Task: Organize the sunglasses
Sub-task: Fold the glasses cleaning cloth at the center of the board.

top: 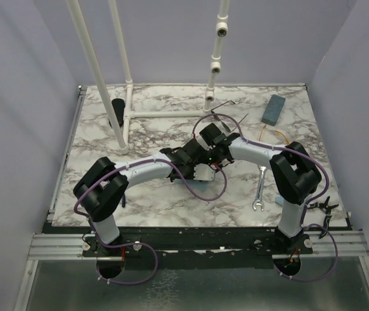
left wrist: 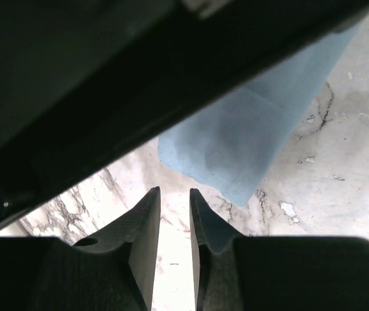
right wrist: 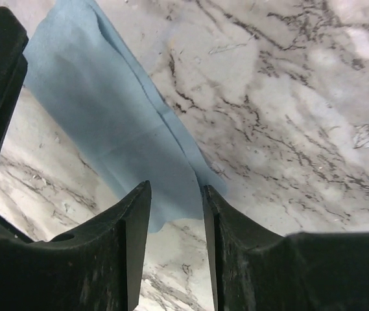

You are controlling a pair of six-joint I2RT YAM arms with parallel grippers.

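Note:
A thin dark wire-frame pair of sunglasses [top: 224, 105] lies at the back of the marble table [top: 145, 201], just beyond the two wrists. The translucent yellow-orange pair [top: 279, 135] lies to the right, behind the right arm. Both arms meet at mid-table. My left gripper [left wrist: 174, 189] stands open by a narrow gap with nothing between its fingers. My right gripper [right wrist: 176, 184] is open a little wider and also empty. A light blue cloth [right wrist: 106, 129] lies flat on the marble just past both sets of fingertips, also seen as the blue cloth [left wrist: 236, 142] in the left wrist view.
A blue-grey oblong case [top: 273, 109] sits at the back right. A dark upright object [top: 116, 111] stands at the back left by the white pipe frame [top: 165, 114]. A wrench [top: 260, 188] lies near the right arm's base, with a small blue item [top: 280, 201] beside it.

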